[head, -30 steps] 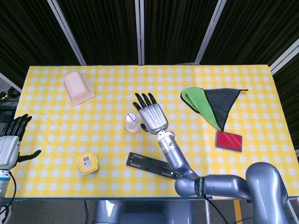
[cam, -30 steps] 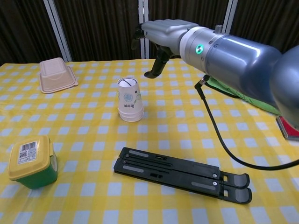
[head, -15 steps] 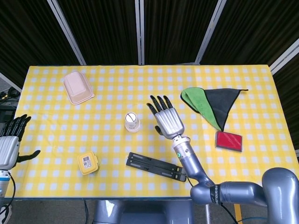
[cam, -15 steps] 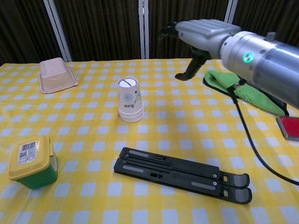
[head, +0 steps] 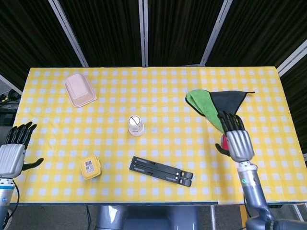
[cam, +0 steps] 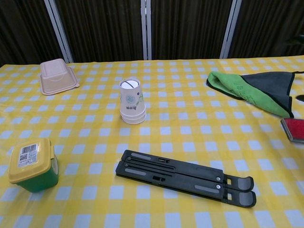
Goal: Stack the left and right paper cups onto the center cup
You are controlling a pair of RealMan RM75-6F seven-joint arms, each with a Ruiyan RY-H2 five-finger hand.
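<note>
An upside-down stack of white paper cups [head: 135, 125] [cam: 131, 101] stands at the middle of the yellow checked table [head: 158, 91]. My right hand [head: 235, 139] hovers far to its right, over the red card, fingers spread and empty. My left hand [head: 13, 150] hangs off the table's left edge, fingers apart, holding nothing. Only my right hand's fingertips show in the chest view.
A beige lidded box [head: 80, 89] sits at the back left. A yellow-lidded green tub [head: 90, 167] is front left. A black folding stand [head: 160, 171] lies in front of the cups. A green and black cloth [head: 216, 107] and a red card [cam: 293, 128] lie at the right.
My right hand has pulled away from beside the cup stack, far to the right and toward the front edge, almost leaving the chest view. The left hand dropped slightly.
</note>
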